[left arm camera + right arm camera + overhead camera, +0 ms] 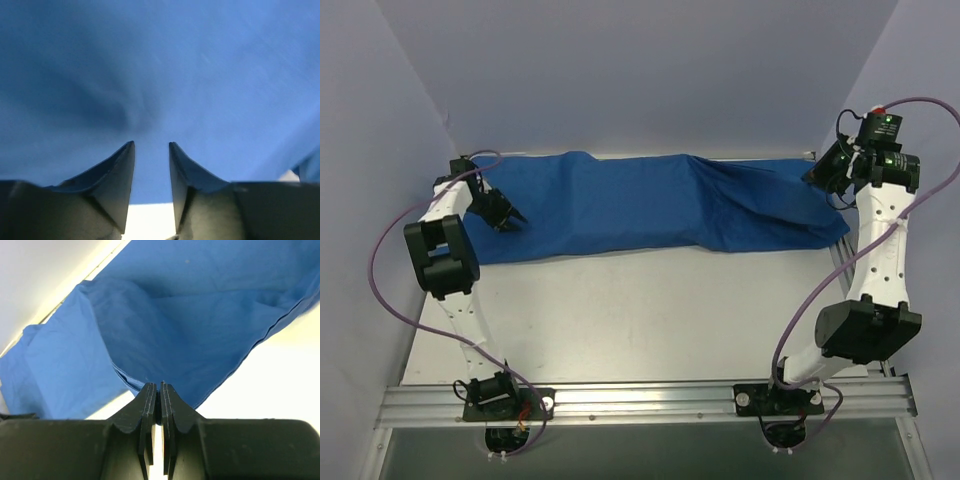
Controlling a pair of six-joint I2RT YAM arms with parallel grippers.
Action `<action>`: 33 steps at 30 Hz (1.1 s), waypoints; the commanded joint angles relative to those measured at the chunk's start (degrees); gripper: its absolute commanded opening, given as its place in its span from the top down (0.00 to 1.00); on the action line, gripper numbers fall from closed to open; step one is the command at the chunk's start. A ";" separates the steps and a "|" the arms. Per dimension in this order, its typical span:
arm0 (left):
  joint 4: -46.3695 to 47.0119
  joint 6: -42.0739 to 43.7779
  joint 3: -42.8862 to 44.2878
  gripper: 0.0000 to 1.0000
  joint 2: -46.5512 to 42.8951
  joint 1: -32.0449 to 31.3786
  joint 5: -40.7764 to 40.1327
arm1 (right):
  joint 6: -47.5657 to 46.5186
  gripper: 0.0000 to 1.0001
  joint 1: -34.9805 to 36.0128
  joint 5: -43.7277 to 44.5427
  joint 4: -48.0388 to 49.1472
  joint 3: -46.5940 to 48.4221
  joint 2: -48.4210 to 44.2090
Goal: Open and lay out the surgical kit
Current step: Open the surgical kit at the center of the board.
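The surgical kit shows as a large royal-blue cloth wrap (650,205) stretched across the back of the white table, creased and raised toward its right end. My left gripper (510,222) hangs over the cloth's left end with its jaws apart. In the left wrist view the cloth (200,75) fills the frame beyond the left gripper (151,144), and nothing lies between the fingers. My right gripper (817,180) is at the cloth's far right corner, held slightly off the table. In the right wrist view the right gripper (160,385) is shut on a folded edge of the cloth (190,315).
Bare white tabletop (640,310) lies in front of the cloth. An aluminium rail (640,400) with both arm bases runs along the near edge. Pale enclosure walls (380,120) stand close at the left, back and right. Purple cables (390,240) loop beside each arm.
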 commanded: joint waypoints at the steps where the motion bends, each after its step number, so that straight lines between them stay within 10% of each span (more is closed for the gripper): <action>1: -3.87 1.68 5.42 0.63 6.96 0.87 -4.27 | -2.89 1.00 -2.46 -1.15 -5.75 -0.05 -5.06; 16: -9.60 3.09 10.44 0.90 19.28 4.12 -3.14 | 14.67 1.00 -1.67 -11.78 19.45 -10.16 -1.21; 25: -5.74 0.81 6.40 0.96 18.41 3.86 -0.76 | 14.06 1.00 2.02 -17.14 15.25 18.97 15.49; 33: -5.73 -0.25 6.40 0.96 17.62 4.30 -1.99 | 16.60 1.00 -1.40 -27.51 19.63 11.22 0.25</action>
